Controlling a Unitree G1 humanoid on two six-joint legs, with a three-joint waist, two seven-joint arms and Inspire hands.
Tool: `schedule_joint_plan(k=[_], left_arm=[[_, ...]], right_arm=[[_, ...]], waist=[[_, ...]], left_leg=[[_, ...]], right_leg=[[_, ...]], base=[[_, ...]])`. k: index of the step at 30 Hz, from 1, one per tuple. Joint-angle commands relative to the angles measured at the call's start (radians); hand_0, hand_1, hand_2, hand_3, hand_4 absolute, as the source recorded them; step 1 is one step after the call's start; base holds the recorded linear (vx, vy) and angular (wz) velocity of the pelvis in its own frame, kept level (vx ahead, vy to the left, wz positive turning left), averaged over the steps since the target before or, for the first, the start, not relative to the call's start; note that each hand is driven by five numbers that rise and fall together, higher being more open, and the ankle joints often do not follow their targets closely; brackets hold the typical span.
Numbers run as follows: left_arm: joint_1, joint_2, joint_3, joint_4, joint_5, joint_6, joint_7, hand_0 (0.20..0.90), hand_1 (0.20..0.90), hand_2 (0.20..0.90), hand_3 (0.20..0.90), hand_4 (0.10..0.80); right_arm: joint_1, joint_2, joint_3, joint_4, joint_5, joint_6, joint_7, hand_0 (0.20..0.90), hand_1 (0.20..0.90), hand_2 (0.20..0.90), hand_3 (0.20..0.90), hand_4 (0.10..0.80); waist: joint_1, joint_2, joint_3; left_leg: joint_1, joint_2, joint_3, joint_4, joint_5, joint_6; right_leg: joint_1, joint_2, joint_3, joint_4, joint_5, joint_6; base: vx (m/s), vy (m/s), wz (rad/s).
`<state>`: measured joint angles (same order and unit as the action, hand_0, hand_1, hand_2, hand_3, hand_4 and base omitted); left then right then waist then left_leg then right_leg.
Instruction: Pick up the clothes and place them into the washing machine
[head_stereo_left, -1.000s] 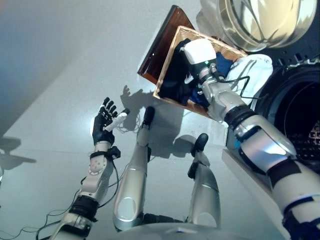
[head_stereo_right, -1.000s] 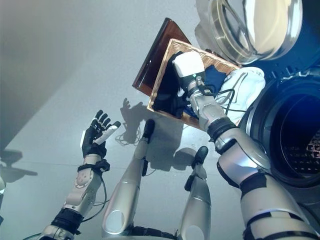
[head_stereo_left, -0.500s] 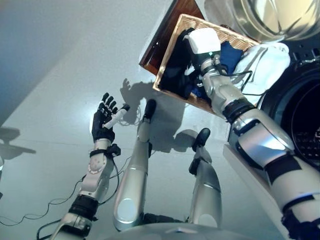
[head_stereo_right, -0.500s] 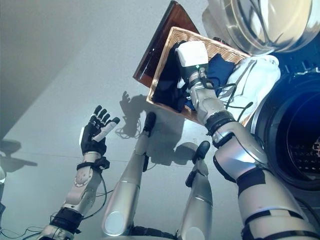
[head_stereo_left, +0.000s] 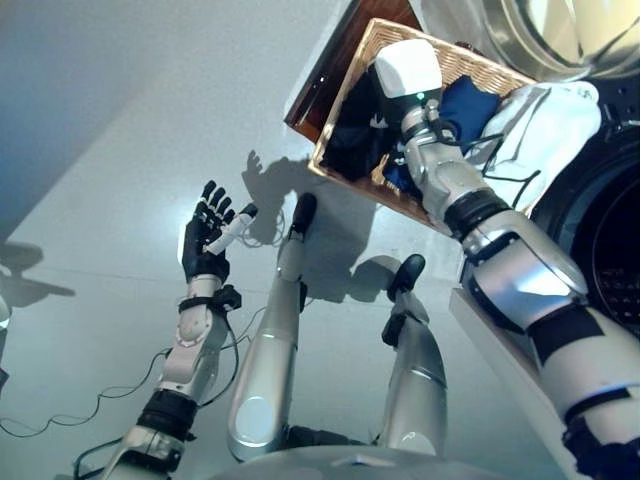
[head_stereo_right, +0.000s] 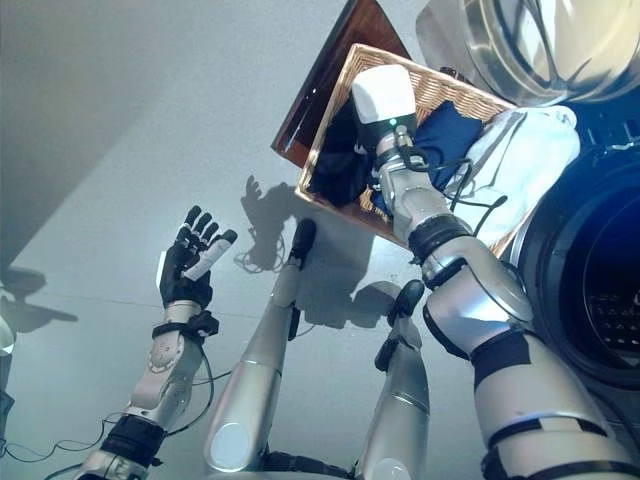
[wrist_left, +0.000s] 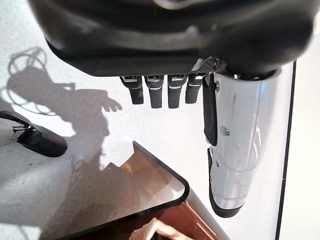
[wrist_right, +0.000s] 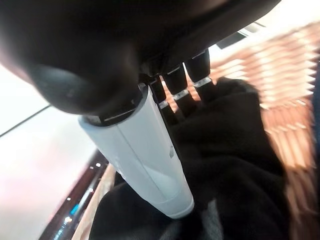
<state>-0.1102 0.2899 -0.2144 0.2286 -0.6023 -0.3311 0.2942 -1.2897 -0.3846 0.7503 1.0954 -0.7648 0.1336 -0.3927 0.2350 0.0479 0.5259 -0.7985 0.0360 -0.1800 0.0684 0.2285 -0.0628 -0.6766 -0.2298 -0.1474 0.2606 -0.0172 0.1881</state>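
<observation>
A wicker basket (head_stereo_left: 497, 64) beside the washing machine holds black clothes (head_stereo_left: 352, 140), a blue garment (head_stereo_left: 470, 100) and a white garment (head_stereo_left: 545, 125) draped over its rim. My right arm reaches into the basket. In the right wrist view my right hand (wrist_right: 145, 155) has its fingers (wrist_right: 186, 89) partly bent against the black clothes (wrist_right: 235, 150), with the thumb alongside and nothing gripped. My left hand (head_stereo_left: 205, 245) is held up over the floor at the left, open and empty, its straight fingers (wrist_left: 160, 92) showing in the left wrist view.
The washing machine's dark drum opening (head_stereo_left: 612, 230) is at the right, with its round door (head_stereo_left: 560, 30) swung open above it. The basket rests on a brown wooden board (head_stereo_left: 325, 75). Grey floor (head_stereo_left: 120, 120) spreads to the left.
The whole view has shifted, so the camera moved. My right hand stays in the basket on the black clothes, slightly nearer its far corner. The left hand has hardly moved.
</observation>
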Motion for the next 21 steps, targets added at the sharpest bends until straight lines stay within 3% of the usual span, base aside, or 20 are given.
schedule_joint_plan(k=[1, 14, 21], left_arm=[[0.026, 0.049, -0.01, -0.147, 0.009, -0.083, 0.016, 0.9, 0.9, 0.9, 0.9, 0.8], [0.031, 0.061, -0.009, -0.144, 0.024, -0.081, 0.014, 0.9, 0.9, 0.9, 0.9, 0.8], [0.026, 0.056, -0.006, -0.113, 0.027, -0.073, 0.012, 0.9, 0.9, 0.9, 0.9, 0.8]], right_arm=[[-0.04, 0.001, 0.023, 0.02, -0.035, 0.013, -0.027, 0.2, 0.2, 0.2, 0.2, 0.3], [-0.014, -0.029, 0.012, 0.017, -0.062, 0.04, -0.046, 0.2, 0.2, 0.2, 0.2, 0.3], [0.06, -0.096, -0.083, -0.121, 0.005, 0.025, -0.079, 0.2, 0.2, 0.2, 0.2, 0.3]], waist=[[0.022, 0.047, -0.006], [0.017, 0.05, -0.006], [-0.01, 0.031, -0.006]], left_leg=[[-0.045, -0.033, 0.058, 0.079, -0.09, -0.015], [-0.019, -0.032, 0.07, 0.086, -0.096, -0.015], [0.037, -0.025, 0.093, 0.102, -0.118, -0.011]], right_leg=[[-0.043, -0.026, 0.066, -0.067, 0.085, -0.047], [-0.026, -0.023, 0.08, -0.064, 0.086, -0.047], [0.023, -0.019, 0.095, -0.063, 0.083, -0.045]], base=[[0.0, 0.0, 0.0], [0.0, 0.0, 0.0], [0.003, 0.0, -0.05]])
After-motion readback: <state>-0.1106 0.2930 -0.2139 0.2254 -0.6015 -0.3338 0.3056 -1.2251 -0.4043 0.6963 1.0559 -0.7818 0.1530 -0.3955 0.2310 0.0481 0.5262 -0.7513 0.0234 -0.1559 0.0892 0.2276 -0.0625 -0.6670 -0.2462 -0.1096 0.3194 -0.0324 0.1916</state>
